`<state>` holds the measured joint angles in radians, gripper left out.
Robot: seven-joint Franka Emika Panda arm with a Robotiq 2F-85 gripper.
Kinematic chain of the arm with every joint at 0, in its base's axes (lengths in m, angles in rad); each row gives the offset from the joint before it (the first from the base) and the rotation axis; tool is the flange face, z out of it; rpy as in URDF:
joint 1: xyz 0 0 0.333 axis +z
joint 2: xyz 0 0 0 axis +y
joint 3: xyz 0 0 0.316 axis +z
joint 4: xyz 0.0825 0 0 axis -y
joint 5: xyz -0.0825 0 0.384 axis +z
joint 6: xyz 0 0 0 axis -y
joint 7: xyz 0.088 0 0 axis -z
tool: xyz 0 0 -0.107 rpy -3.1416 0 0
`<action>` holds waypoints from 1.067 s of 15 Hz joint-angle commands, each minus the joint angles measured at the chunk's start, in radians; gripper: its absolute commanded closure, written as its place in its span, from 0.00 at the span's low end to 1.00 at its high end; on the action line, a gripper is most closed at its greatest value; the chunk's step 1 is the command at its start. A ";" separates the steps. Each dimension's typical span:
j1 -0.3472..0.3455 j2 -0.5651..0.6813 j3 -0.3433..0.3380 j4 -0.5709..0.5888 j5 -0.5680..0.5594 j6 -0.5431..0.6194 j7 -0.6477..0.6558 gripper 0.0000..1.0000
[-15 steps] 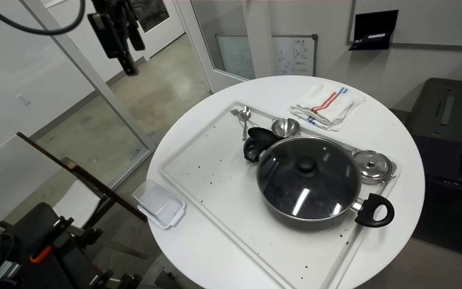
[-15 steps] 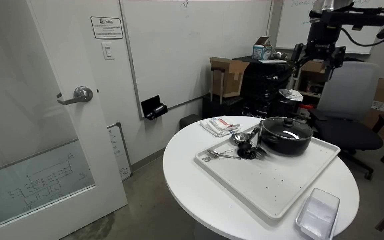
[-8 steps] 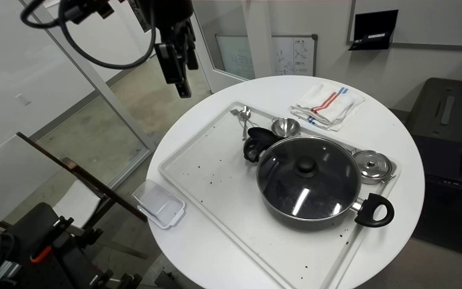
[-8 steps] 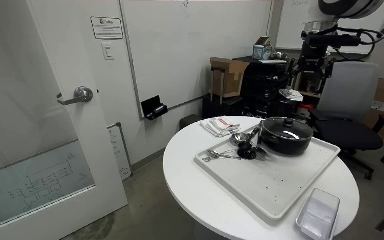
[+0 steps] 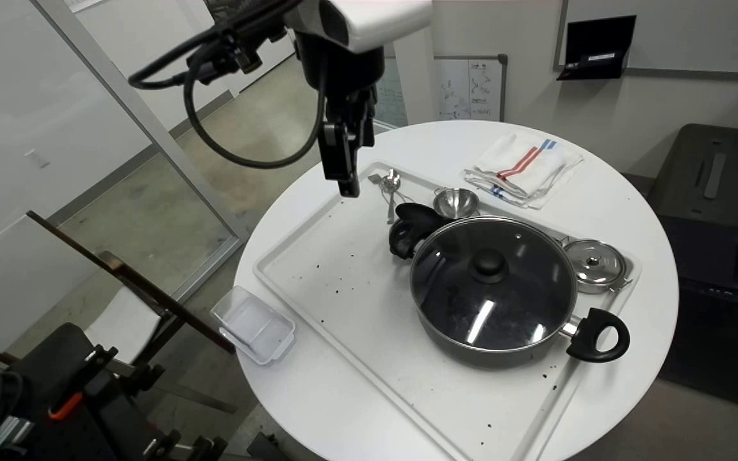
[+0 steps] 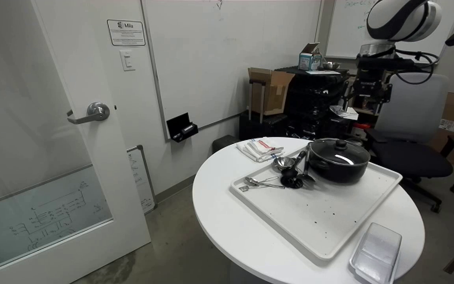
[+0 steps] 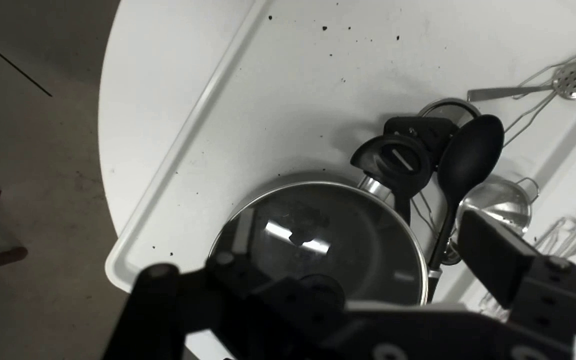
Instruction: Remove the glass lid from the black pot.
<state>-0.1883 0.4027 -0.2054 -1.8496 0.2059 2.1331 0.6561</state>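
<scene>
The glass lid [image 5: 452,288] rests on the black pot [image 5: 500,360], its black knob upright in the middle. In an exterior view the lid [image 6: 329,152] sits level on the pot [image 6: 339,171]. My gripper [image 5: 356,165] hangs in the air above the tray's far edge, apart from the lid. In an exterior view the gripper [image 6: 362,106] is above and behind the pot, fingers spread and empty. In the wrist view the open gripper [image 7: 360,265] overlaps the lower part of the lid [image 7: 348,225] and partly hides the knob.
The pot stands on a white tray [image 5: 369,346]. Black utensils [image 5: 417,224] crowd one pot handle, near a steel bowl [image 5: 457,203] and thin metal tools [image 5: 392,186]. A small silver lid [image 5: 593,262] is beside the pot. A towel [image 5: 526,168] and a plastic container [image 5: 257,325] lie outside the tray.
In an exterior view my gripper has moved right and down, from over the floor to over the tray's far edge. The lid, pot and other things have not moved.
</scene>
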 commanded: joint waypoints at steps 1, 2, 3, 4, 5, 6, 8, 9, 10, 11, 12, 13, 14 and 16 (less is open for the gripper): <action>-0.026 0.080 -0.016 0.068 0.069 0.020 0.043 0.00; -0.034 0.097 -0.019 0.078 0.084 0.026 0.057 0.00; -0.039 0.114 -0.023 0.087 0.093 0.036 0.076 0.00; -0.045 0.133 -0.026 0.097 0.106 0.049 0.095 0.00; -0.049 0.149 -0.030 0.107 0.115 0.061 0.117 0.00; -0.055 0.167 -0.031 0.119 0.124 0.070 0.136 0.00; -0.060 0.201 -0.039 0.144 0.127 0.089 0.187 0.00; -0.058 0.219 -0.048 0.159 0.116 0.097 0.217 0.00; -0.058 0.235 -0.053 0.173 0.109 0.104 0.242 0.00; -0.056 0.252 -0.061 0.188 0.100 0.108 0.270 0.00; -0.057 0.268 -0.068 0.206 0.093 0.108 0.293 0.00; -0.059 0.282 -0.072 0.221 0.090 0.105 0.313 0.00; -0.059 0.295 -0.078 0.237 0.084 0.102 0.333 0.00; -0.056 0.324 -0.092 0.265 0.068 0.101 0.375 0.00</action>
<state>-0.2500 0.6677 -0.2770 -1.6590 0.3007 2.2363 0.9568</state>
